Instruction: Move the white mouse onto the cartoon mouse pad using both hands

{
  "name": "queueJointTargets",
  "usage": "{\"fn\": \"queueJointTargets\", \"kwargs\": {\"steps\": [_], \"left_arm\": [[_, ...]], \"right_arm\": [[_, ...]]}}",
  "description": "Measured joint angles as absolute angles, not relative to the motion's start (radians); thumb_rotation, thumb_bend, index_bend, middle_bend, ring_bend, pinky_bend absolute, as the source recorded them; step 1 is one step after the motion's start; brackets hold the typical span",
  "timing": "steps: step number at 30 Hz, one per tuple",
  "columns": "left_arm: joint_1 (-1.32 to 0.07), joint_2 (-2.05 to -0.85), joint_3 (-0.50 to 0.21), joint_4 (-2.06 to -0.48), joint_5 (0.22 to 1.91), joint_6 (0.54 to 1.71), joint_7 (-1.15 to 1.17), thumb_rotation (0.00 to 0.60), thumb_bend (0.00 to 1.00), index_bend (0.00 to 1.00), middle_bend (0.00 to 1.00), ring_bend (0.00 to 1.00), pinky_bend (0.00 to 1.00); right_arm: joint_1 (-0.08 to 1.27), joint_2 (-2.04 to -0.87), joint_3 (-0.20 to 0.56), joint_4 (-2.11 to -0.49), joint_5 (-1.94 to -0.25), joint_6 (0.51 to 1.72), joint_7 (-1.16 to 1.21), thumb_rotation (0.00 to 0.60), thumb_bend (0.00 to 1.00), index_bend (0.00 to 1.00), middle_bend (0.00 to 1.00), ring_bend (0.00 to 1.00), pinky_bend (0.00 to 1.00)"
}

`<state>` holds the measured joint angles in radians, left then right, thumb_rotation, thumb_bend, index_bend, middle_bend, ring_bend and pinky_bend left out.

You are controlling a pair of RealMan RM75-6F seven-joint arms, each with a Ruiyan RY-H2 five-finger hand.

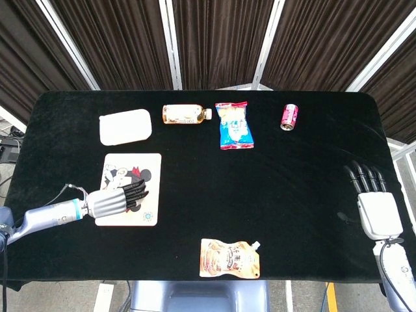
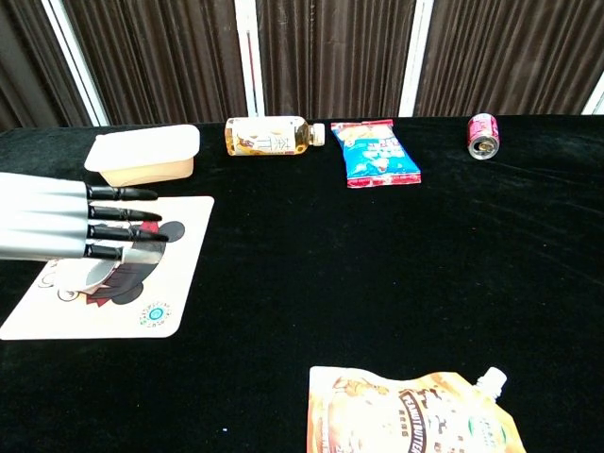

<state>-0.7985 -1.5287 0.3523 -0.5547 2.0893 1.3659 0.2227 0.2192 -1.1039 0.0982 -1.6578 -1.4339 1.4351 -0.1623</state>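
table (image 1: 305,195): covered in black cloth, dark pleated curtains with pale vertical strips behind it
white lidded box (image 1: 125,126): at about 10 o'clock, lying flat, close beside the bottle
bottle (image 1: 186,114): amber drink, on its side at about 11 o'clock, cap pointing toward the snack bag
blue snack bag (image 1: 235,125): at 12 o'clock, flat, just beside the bottle's cap
red can (image 1: 289,117): at about 1 o'clock, on its side
orange spouted pouch (image 1: 230,258): at 6 o'clock by the near edge, flat, spout toward the right
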Motion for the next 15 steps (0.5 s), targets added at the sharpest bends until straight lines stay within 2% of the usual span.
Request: {"fn": "queueJointTargets", "kwargs": {"steps": [10,15], "left_arm": [[-0.713,-1.403,0.229,-0.836,1.919,1.44,0.3,0.6,0.03,0.0,0.0,0.0,0.0],[-0.615,-1.319,0.16,-1.09,1.768,1.499,0.302,0.6,0.02,0.0,0.0,0.0,0.0]], "right_arm": [[0.213,-1.096,0.098,-1.662,-1.453,1.438,-0.142,0.6,0.0,0.0,0.0,0.0,0.0],[0.203,-1.09,0.09,-1.672,-1.483,1.455,-0.144,0.6,0.0,0.0,0.0,0.0,0.0]]}}
